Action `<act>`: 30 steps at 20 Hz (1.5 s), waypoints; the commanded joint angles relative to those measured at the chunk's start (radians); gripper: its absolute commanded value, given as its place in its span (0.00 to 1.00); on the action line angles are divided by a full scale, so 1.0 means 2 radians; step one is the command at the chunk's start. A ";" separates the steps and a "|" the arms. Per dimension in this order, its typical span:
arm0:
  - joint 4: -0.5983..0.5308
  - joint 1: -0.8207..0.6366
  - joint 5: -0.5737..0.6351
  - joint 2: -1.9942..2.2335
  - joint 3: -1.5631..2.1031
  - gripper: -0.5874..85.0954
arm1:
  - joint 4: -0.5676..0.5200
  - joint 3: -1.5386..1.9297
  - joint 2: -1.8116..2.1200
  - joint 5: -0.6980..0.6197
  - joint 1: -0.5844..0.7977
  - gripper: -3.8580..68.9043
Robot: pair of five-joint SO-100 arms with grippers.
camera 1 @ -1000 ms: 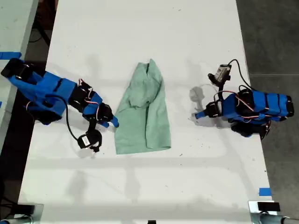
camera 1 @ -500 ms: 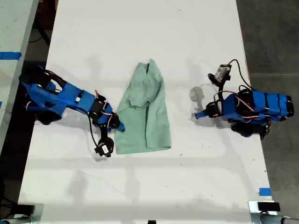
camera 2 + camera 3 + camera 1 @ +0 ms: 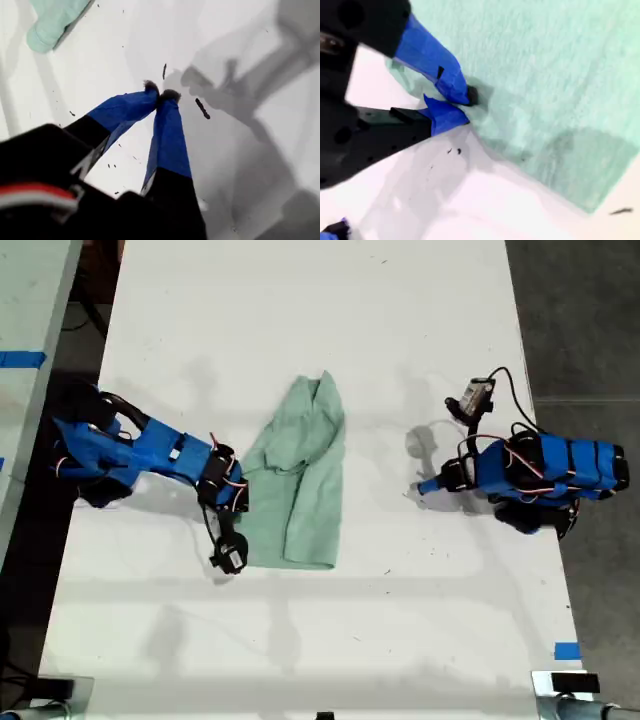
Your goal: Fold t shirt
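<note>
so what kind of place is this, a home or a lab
Most likely a robotics lab or workshop, not a home: two blue tabletop arms face each other across a bare white table, blue tape marks its edge, and only the t shirt lies between them.

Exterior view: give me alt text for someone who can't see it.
A pale mint t shirt lies wrinkled mid-table, my second gripper at its edge on the exterior view's left. My first gripper rests shut on the right, apart from the cloth.

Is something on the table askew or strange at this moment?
Yes. The t shirt lies crooked and wrinkled on the white table, with uneven edges. My second hand is pinching its edge, nearly closed. My first hand is shut over bare table, away from the cloth.
</note>
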 commanded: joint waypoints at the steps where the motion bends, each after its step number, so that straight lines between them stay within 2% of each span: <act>1: 0.084 -0.012 -0.034 0.027 0.006 0.00 | 0.001 0.032 0.005 -0.004 0.000 0.08; 6: 0.091 -0.019 -0.028 0.052 -0.013 0.00 | 0.001 0.032 0.005 -0.005 0.000 0.08; 14: 0.100 -0.015 0.014 0.018 -0.219 0.00 | 0.001 0.032 0.005 -0.006 0.002 0.08; 21: 0.047 -0.009 0.094 -0.171 -0.430 0.00 | 0.001 0.032 0.005 -0.007 0.002 0.08; 23: 0.012 -0.007 0.110 -0.204 -0.447 0.02 | 0.001 0.032 0.005 -0.008 0.002 0.08; 24: -0.005 -0.005 0.123 -0.215 -0.447 0.21 | 0.001 0.032 0.005 -0.008 0.002 0.08; 25: -0.012 -0.004 0.126 -0.222 -0.447 0.25 | 0.001 0.032 0.005 -0.008 0.002 0.08; 27: -0.008 -0.003 0.128 -0.222 -0.447 0.27 | 0.001 0.032 0.005 -0.008 0.002 0.08; 30: 0.018 -0.008 0.130 -0.179 -0.444 0.26 | 0.001 0.032 0.005 -0.008 0.002 0.08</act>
